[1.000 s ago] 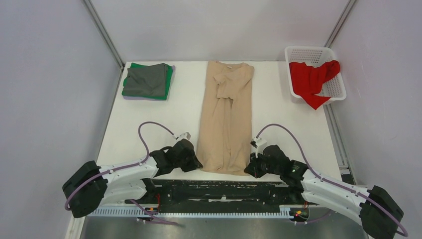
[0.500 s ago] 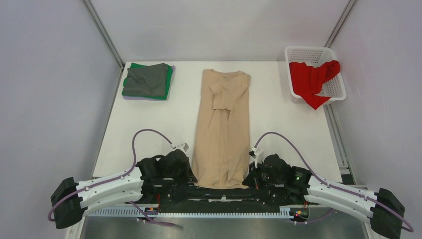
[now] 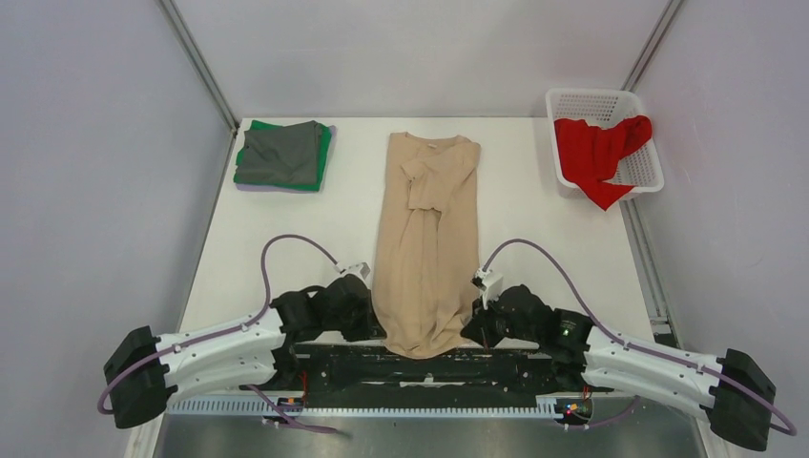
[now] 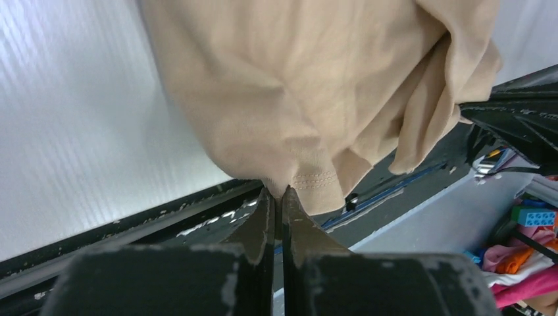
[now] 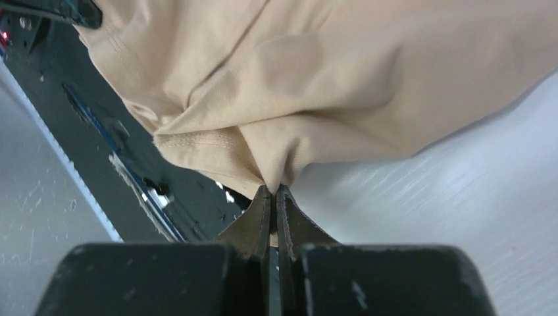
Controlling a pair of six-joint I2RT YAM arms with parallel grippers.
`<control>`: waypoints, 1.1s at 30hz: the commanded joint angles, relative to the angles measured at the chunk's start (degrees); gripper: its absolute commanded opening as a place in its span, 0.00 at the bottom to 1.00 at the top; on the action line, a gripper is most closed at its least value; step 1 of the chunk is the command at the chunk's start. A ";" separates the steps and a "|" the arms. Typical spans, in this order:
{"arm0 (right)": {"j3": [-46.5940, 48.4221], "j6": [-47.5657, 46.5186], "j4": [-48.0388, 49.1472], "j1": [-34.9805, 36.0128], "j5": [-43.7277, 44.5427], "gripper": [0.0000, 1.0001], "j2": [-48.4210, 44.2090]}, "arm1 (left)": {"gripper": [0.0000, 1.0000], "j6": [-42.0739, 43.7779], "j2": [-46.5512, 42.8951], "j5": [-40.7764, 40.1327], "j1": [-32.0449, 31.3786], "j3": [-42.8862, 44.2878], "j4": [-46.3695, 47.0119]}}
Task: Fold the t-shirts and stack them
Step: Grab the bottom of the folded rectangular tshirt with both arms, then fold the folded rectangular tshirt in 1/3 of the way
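Observation:
A long beige t-shirt (image 3: 426, 229) lies lengthwise down the middle of the white table, sleeves folded in, collar at the far end. My left gripper (image 3: 370, 322) is shut on its near left hem corner (image 4: 309, 178). My right gripper (image 3: 471, 324) is shut on its near right hem corner (image 5: 263, 158). Both corners are raised, and the hem between them sags over the table's near edge. A folded stack with a dark grey shirt (image 3: 280, 153) over green and lavender ones sits at the far left. A red t-shirt (image 3: 596, 153) hangs out of the basket.
A white lattice basket (image 3: 611, 105) stands at the far right corner. The black rail (image 3: 429, 367) at the table's near edge runs under the hem. Grey walls close in on both sides.
Both grippers pulled the beige shirt toward the near edge, then came slightly forward and inward with the hem corners. The hem now bunches narrower and sags between them.

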 commanded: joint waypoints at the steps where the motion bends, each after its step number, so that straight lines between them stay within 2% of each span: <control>1: 5.16 -4.39 2.01 0.11 8.07 0.00 0.68 | 0.02 6.16 3.10 -3.62 2.59 6.27 3.36; 9: 9.98 -10.23 6.93 -3.57 9.33 0.00 6.70 | 0.02 14.00 14.24 3.79 13.15 13.40 8.47; 16: 12.64 -14.57 14.67 -13.07 0.71 0.00 13.24 | 0.02 19.35 20.45 5.38 18.67 19.12 10.50; 22: 16.03 -17.02 18.48 -18.98 -1.18 0.00 19.19 | 0.02 20.67 26.30 7.94 23.98 22.16 14.34; 33: 20.83 -18.41 26.32 -27.09 0.93 0.00 28.82 | 0.02 22.59 36.32 2.79 28.12 32.01 17.60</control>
